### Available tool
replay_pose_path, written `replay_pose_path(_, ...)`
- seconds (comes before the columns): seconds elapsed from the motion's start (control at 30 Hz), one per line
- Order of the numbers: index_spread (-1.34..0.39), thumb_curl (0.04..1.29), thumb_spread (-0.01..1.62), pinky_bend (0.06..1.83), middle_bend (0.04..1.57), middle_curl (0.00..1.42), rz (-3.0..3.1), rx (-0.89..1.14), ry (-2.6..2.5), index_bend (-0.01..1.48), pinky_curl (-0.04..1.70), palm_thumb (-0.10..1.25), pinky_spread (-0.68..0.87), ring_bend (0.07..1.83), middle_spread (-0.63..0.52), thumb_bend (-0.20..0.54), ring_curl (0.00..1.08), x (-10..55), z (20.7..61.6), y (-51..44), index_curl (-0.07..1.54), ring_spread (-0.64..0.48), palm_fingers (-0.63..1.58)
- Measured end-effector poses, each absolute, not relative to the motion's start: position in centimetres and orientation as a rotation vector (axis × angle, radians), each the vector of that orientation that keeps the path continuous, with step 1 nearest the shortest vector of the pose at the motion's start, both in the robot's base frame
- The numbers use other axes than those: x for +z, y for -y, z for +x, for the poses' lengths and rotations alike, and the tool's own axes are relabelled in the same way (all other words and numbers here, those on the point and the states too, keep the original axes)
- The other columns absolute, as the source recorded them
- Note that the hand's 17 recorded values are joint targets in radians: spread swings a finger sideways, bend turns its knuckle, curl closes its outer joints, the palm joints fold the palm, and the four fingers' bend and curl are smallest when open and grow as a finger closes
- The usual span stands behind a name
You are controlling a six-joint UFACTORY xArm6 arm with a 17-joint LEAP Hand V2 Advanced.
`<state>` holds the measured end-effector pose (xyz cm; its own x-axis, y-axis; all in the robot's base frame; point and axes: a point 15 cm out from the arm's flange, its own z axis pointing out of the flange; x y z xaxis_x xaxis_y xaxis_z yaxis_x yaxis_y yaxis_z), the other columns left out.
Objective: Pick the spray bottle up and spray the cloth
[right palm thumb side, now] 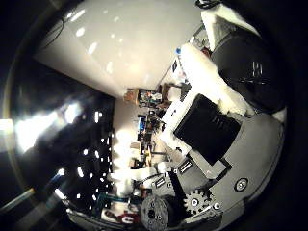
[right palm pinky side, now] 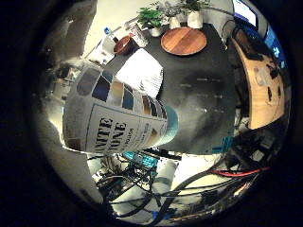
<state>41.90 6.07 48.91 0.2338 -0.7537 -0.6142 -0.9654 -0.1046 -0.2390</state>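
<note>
The spray bottle point(right palm pinky side: 118, 118) fills much of the right little finger side palm view. It has a pale printed label with a band of dark and tan patches, and a teal end. It lies close against the palm, tilted, and is held up above the black table point(right palm pinky side: 204, 85). A white cloth point(right palm pinky side: 142, 68) lies on that table, just beyond the bottle. In the right thumb side palm view, the hand's point(right palm thumb side: 212, 115) white and black fingers point(right palm thumb side: 197, 67) reach far in and are curled. That view does not show the bottle.
A round wooden board point(right palm pinky side: 184, 41) lies on the far part of the table, with potted plants point(right palm pinky side: 150, 17) behind it. A light wooden piece of furniture point(right palm pinky side: 265, 80) stands beside the table. The right thumb side palm view shows a ceiling with lights point(right palm thumb side: 87, 43).
</note>
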Motion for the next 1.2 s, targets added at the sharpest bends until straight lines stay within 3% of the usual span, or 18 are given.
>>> replay_pose_path(0.53,-0.2,0.77,0.9,0.99,1.38,0.65,-2.295,0.426,-1.754,1.19,1.43,0.95,-0.2,1.45,-0.11,-0.017,0.64,42.8,44.8,-15.9,0.74,-0.18,1.16)
replay_pose_path(0.97,-0.2,0.78,0.9,0.99,1.38,0.65,-2.451,0.503,-1.869,1.18,1.44,0.95,-0.2,1.45,-0.11,-0.017,0.64,33.2,46.3,-19.5,0.74,-0.18,1.17)
replay_pose_path(1.2,-0.2,0.77,0.91,0.99,1.38,0.65,-2.464,0.499,-1.885,1.18,1.44,0.94,-0.2,1.44,-0.11,-0.018,0.64,32.0,46.7,-19.8,0.74,-0.18,1.17)
